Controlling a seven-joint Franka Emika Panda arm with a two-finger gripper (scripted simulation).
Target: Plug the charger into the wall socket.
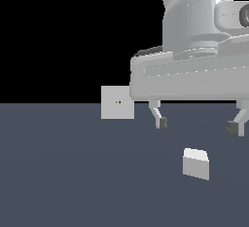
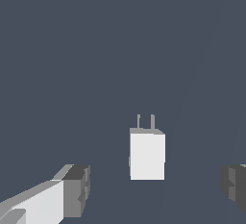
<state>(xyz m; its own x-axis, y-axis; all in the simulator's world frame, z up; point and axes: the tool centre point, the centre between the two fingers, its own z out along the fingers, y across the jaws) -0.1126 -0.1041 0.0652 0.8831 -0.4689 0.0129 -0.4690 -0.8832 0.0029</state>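
The pale boxy charger (image 1: 196, 163) (image 2: 147, 155) with 2 prongs lies on the floor, well apart from the upright square wall socket (image 1: 117, 102)

A bare simulated scene: dark floor under a black backdrop.

A flat, matte slate-blue floor (image 1: 63, 172) fills the lower half of the exterior view and meets a plain black background (image 1: 48, 36) at a straight horizon line. In the wrist view, the same even blue-grey surface fills the frame, softly and uniformly lit.

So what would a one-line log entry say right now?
gripper: open, above charger | charger: on floor, ungrasped | wall socket: upright, empty
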